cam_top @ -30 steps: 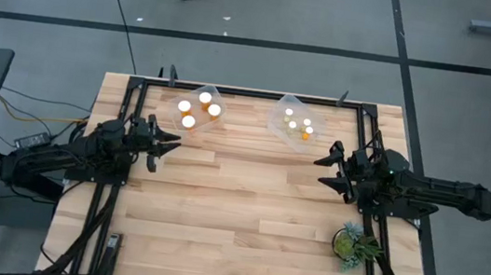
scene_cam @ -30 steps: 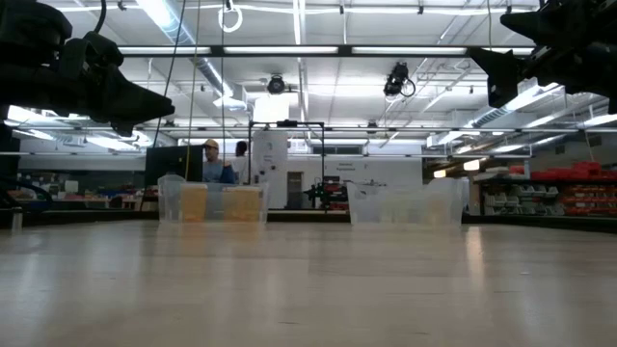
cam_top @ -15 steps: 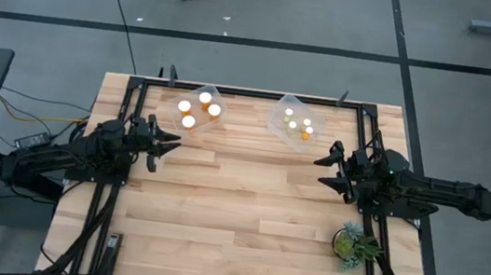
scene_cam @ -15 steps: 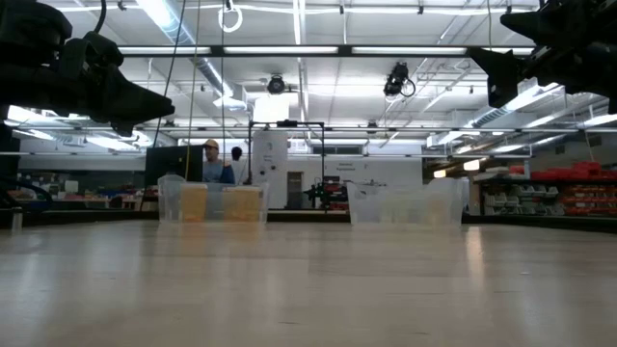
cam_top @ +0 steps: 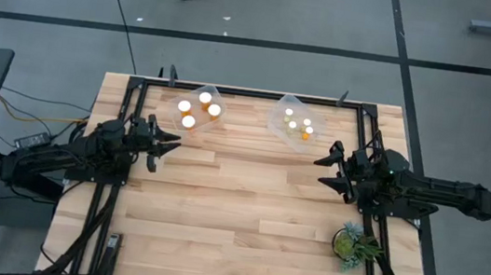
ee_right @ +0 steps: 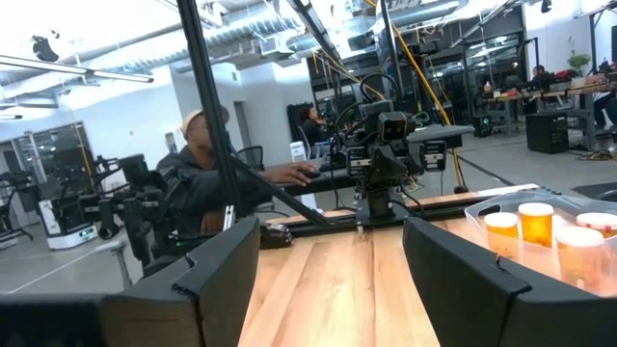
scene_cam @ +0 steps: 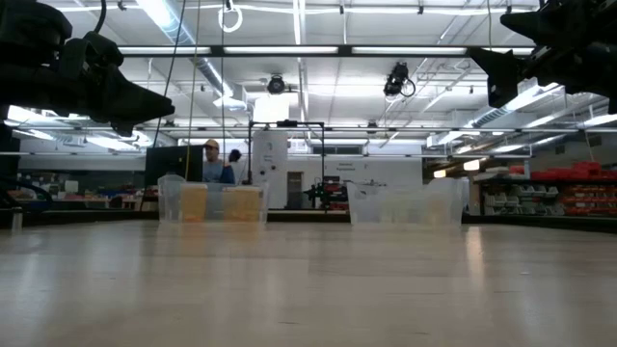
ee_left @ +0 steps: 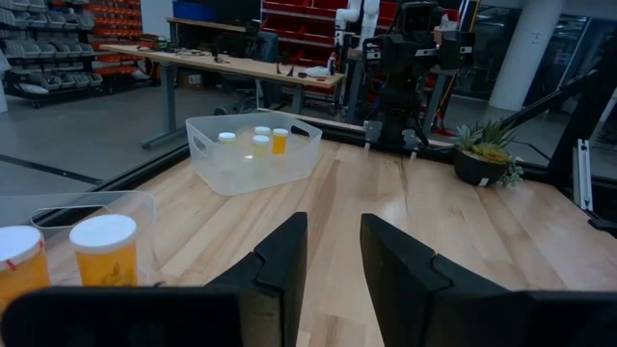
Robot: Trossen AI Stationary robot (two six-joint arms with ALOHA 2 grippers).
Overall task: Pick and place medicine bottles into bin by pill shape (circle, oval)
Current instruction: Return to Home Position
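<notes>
Pale plank table (cam_top: 237, 202), with the potted green plant (cam_top: 352, 243) at one corner taken as the reference mark. The right gripper (cam_top: 324, 171) hangs above the wood near the plant, on the side toward the bins. Its fingers are spread wide and hold nothing. The left gripper (cam_top: 167, 151) hangs well apart from the plant, across the width of the table. Its fingers are parted by a narrow gap and are likewise empty. The right clear bin (ee_left: 251, 173) stands beyond the right gripper as seen from the plant, at the table's far edge. It contains four smaller medicine bottles (ee_left: 261, 145), upright, amber with white caps, grouped close together. The left clear bin (scene_cam: 170, 202) stands at the same far edge, farther again from the plant. It contains four larger medicine bottles (cam_top: 205, 98), also upright and white-capped. No bottle stands on the open wood between plant and bins. A seated person (ee_right: 198, 178) is visible in the room beyond the table.
</notes>
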